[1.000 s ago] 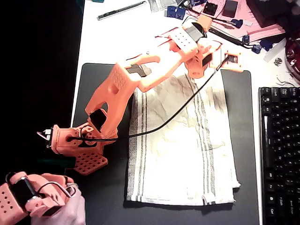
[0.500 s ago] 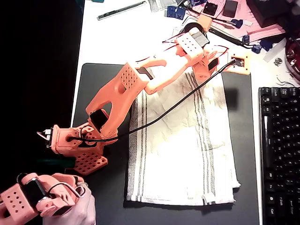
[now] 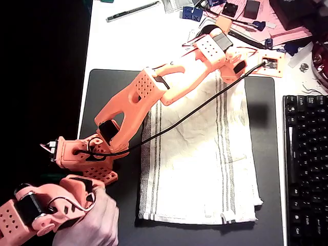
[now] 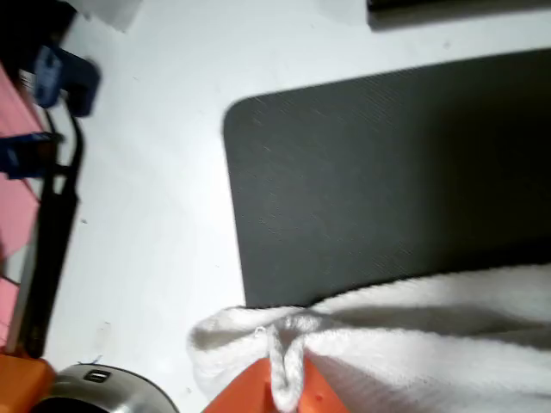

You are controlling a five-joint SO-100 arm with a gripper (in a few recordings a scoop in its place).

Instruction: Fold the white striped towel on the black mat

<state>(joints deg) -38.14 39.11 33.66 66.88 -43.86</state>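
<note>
The white striped towel (image 3: pixel 200 164) lies spread flat on the black mat (image 3: pixel 115 92), with grey stripe groups near its left and right sides. My orange arm reaches from its base at the mat's left edge across to the towel's far right corner. There my gripper (image 3: pixel 234 64) is shut on the towel's edge. In the wrist view the orange jaws (image 4: pixel 284 387) pinch a bunched fold of the towel (image 4: pixel 430 361) just off the rounded corner of the mat (image 4: pixel 387 172), above the white table.
A black keyboard (image 3: pixel 305 164) runs along the mat's right side. Pink papers, blue clips (image 3: pixel 192 13) and cables crowd the table's far right. A pen (image 3: pixel 133 10) lies at the far edge. The wrist view shows a blue clip (image 4: pixel 60 77) and a metal cylinder (image 4: pixel 103 387).
My gripper has moved up and to the right in the overhead view with the towel's corner. The far edge has been drawn out toward the mat's far right corner, and the cloth lies flatter.
</note>
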